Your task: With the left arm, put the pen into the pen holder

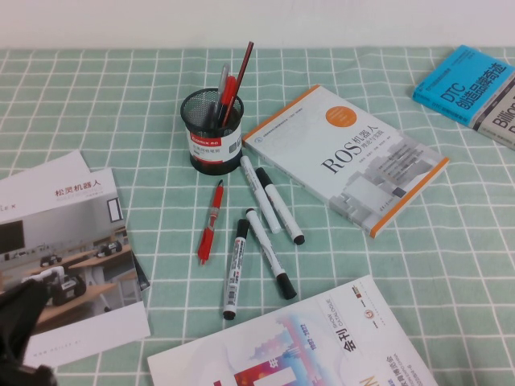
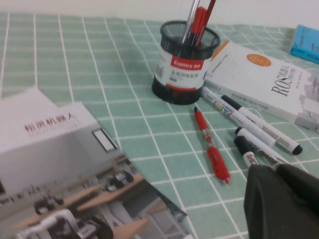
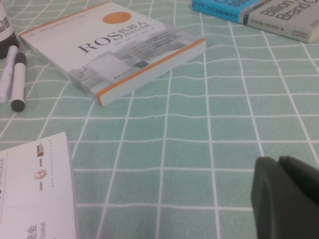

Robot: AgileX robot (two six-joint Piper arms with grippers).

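Soft, even light fills all three views, bright without harshness. The pen holder [image 1: 211, 129] and the white book [image 1: 348, 157] cast only faint, short shadows on the tabletop [image 1: 402, 265]. The high view is sharp. Both wrist views are softer, and the left gripper [image 2: 284, 201] and right gripper [image 3: 286, 199] show as dark, blurred masses close to the lens.

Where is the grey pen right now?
In the high view the grey pen stands inside the black pen holder, next to red pens, just left of the ROS book.
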